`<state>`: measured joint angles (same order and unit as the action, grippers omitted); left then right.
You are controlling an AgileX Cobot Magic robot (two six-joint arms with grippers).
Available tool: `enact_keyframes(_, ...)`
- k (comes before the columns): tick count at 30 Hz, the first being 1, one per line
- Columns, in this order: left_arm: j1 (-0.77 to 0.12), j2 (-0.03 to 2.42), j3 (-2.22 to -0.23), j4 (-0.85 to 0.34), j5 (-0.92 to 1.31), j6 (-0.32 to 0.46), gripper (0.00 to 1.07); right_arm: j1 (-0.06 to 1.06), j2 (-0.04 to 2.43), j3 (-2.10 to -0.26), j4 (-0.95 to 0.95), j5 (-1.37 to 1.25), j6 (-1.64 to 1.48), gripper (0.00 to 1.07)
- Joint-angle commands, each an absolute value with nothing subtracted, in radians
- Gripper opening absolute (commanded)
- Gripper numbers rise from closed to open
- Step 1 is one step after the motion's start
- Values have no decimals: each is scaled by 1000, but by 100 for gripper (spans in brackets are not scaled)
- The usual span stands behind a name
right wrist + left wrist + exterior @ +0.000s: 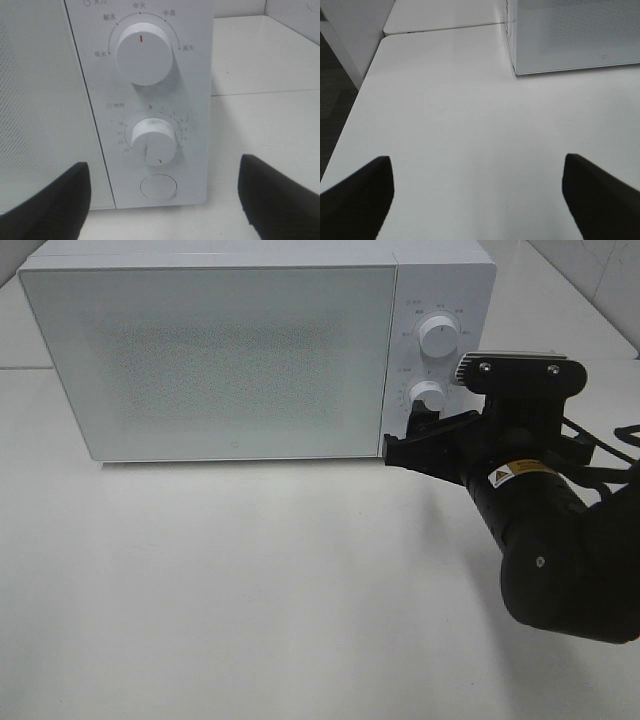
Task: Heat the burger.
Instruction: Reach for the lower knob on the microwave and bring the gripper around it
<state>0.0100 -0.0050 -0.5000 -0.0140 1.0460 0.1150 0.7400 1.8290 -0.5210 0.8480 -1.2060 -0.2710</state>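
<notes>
White table [250, 590], microwave [200, 350] shut; right pincer [412, 440] released near timer knob [152, 140]; left pincer [477, 195] released.

— What carries everything here?
— A plain white matte worktop [250, 590]. A thin seam crosses it toward the back, where two slabs meet.
— And what stands on it?
— A white microwave [210, 350], set at the far side with its base flat on the surface. Its door is shut and faces the front.
— Where does the seam go?
— It runs straight into the microwave's side.
— Anything else on that box?
— A control panel [470, 290] at its right end, with an upper dial [438, 337] and a lower dial [428, 395].
</notes>
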Motion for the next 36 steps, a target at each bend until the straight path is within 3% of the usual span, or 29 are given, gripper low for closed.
enact_keyframes(1, 13, -31, -496, -13, 1037, 108, 84, 729, 1850, -554, 850, -1288, -299, 78)
enact_keyframes(25, 13, -31, -496, -13, 1037, 108, 84, 586, 2071, -786, 705, -1165, -294, 76)
enact_keyframes(36, 13, -31, -496, -13, 1037, 108, 84, 558, 2087, -797, 707, -1168, -279, 76)
